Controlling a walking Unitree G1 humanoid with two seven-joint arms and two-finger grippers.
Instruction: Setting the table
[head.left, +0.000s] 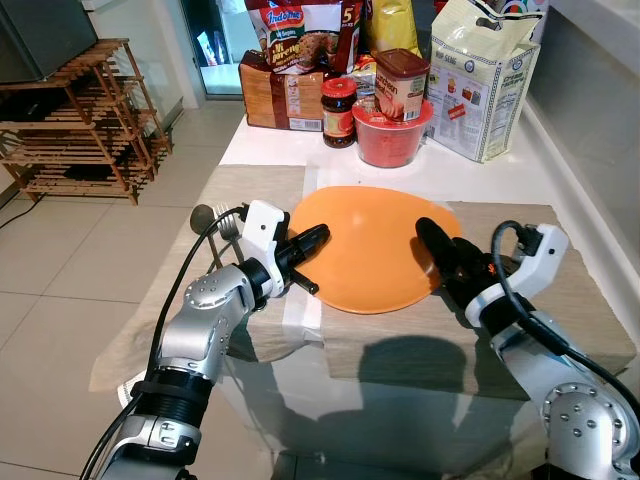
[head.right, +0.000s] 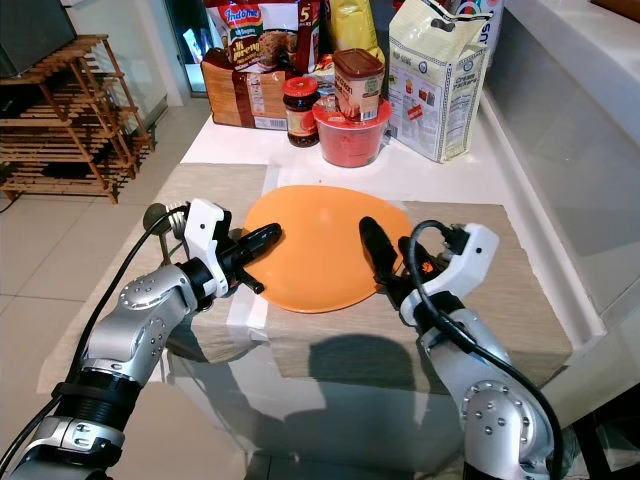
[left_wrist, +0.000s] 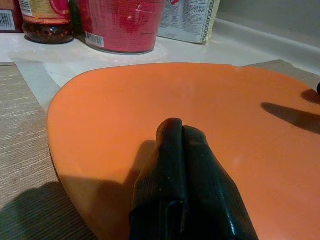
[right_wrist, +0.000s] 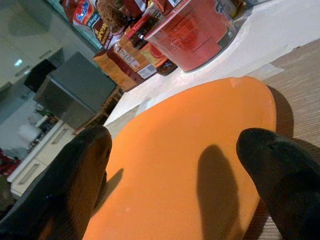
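Note:
An orange plate (head.left: 375, 250) lies on the counter between two beige placemats (head.left: 565, 300). My left gripper (head.left: 318, 237) is shut with nothing in it; its tips hover over the plate's left rim (left_wrist: 75, 150). The fingers (left_wrist: 175, 145) are pressed together in the left wrist view. My right gripper (head.left: 437, 245) is open at the plate's right rim, and the orange plate (right_wrist: 185, 150) shows between its two black fingers (right_wrist: 85, 165). A spoon (head.left: 204, 214) and a fork (head.left: 228, 222) lie on the left placemat (head.left: 150, 310), behind my left arm.
Groceries crowd the counter's back: a red tub (head.left: 392, 135), a dark jar (head.left: 339, 112), a noodle box (head.left: 282, 95) and a flour bag (head.left: 485, 80). A wall ledge (head.left: 590, 120) runs along the right. A wooden rack (head.left: 80, 120) stands on the tiled floor at left.

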